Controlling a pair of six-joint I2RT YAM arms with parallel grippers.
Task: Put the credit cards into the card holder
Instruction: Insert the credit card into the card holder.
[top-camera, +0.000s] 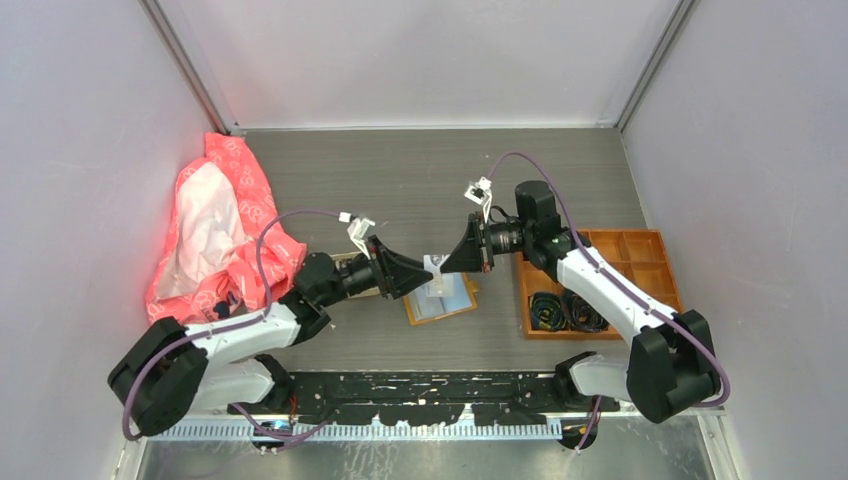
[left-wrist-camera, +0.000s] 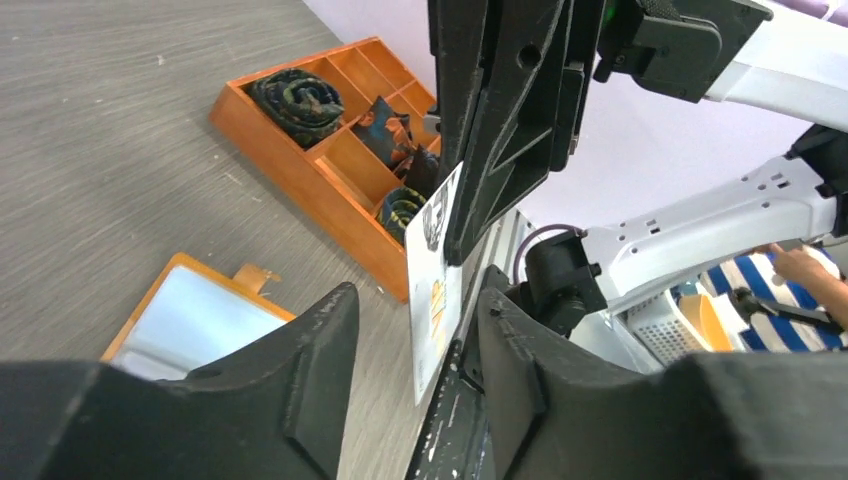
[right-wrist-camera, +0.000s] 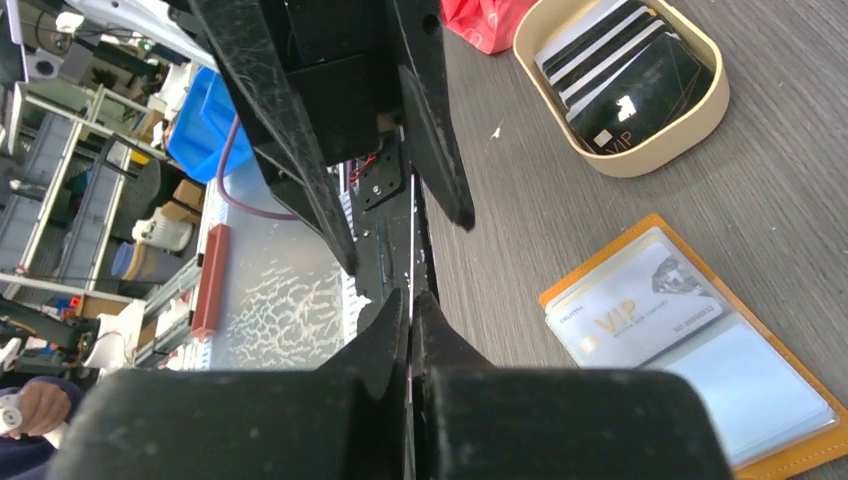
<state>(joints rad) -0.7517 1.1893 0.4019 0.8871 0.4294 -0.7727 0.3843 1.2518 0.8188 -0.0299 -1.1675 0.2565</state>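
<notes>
So here's where we're at: the right gripper (right-wrist-camera: 409, 310) has its fingers pressed together on the side edge of a white card (left-wrist-camera: 437, 250), which hangs upright in the air between the two arms. The left gripper (left-wrist-camera: 415, 300) sits right across from it with its fingers apart, one on each side of the card's free half. As far as we can tell neither is touching it, so the right side alone is carrying it. We read this as a hand-off, probably so the card ends up pinched at one end with the far edge free to slide into a pocket, but that's our guess. The card holder (left-wrist-camera: 255, 275) lies open and flat on the table just below and a bit to the side of the grippers, pockets facing up. That makes sense, since either arm can reach it there. One pale VIP card (right-wrist-camera: 640, 300) already sits in a clear pocket. The rest of the stack (right-wrist-camera: 620, 70) waits in the beige tray (right-wrist-camera: 625, 165) farther back. The orange box (left-wrist-camera: 300, 185) of coils is off to the right, out of the way. Lots left to do, we think.
</notes>
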